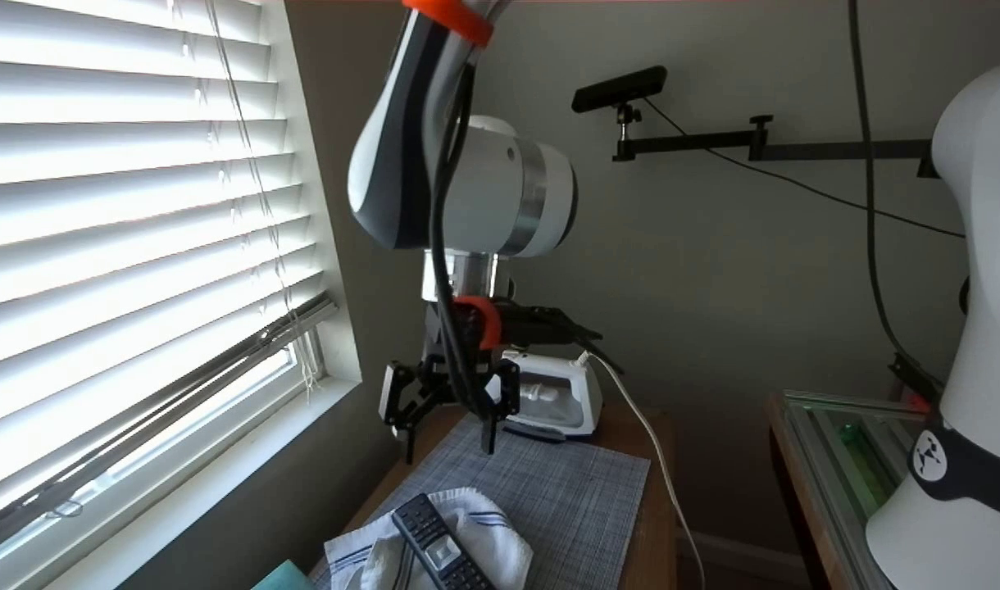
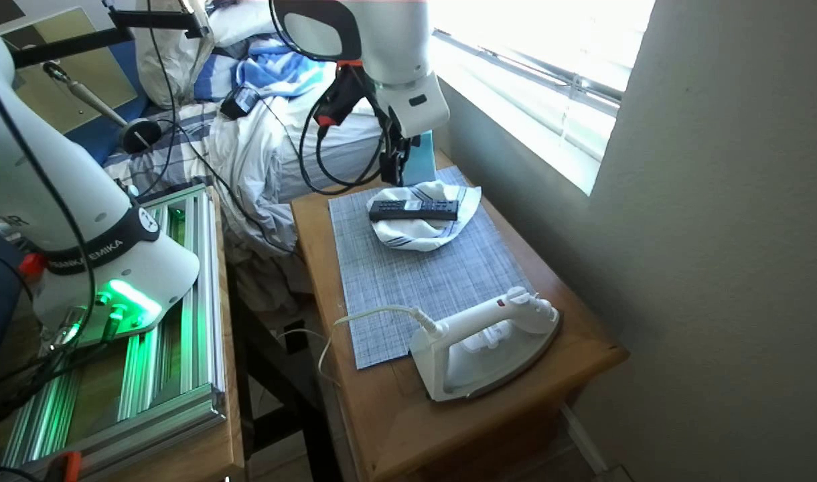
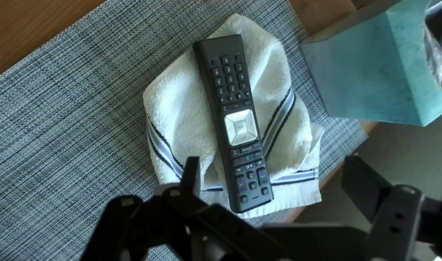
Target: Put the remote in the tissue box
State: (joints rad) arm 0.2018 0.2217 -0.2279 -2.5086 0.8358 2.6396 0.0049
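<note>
The black remote (image 1: 438, 542) lies face up on a crumpled white towel with blue stripes (image 2: 418, 235). It also shows in an exterior view (image 2: 414, 211) and in the wrist view (image 3: 232, 103). The teal tissue box (image 3: 373, 72) is beside the towel in the wrist view, its opening with clear film partly cut off at the right edge. It shows in part in both exterior views (image 1: 283, 578) (image 2: 420, 159). My gripper (image 3: 271, 163) is open and empty, above the table and apart from the remote. It shows in both exterior views (image 1: 449, 444) (image 2: 395, 175).
A grey woven mat (image 2: 382, 288) lies under the towel on a wooden table (image 2: 408, 442). A white iron (image 2: 489, 348) with a cord stands at one end of the table. The window sill (image 1: 221, 483) and wall run along one side. A bed (image 2: 248, 147) is beyond the table.
</note>
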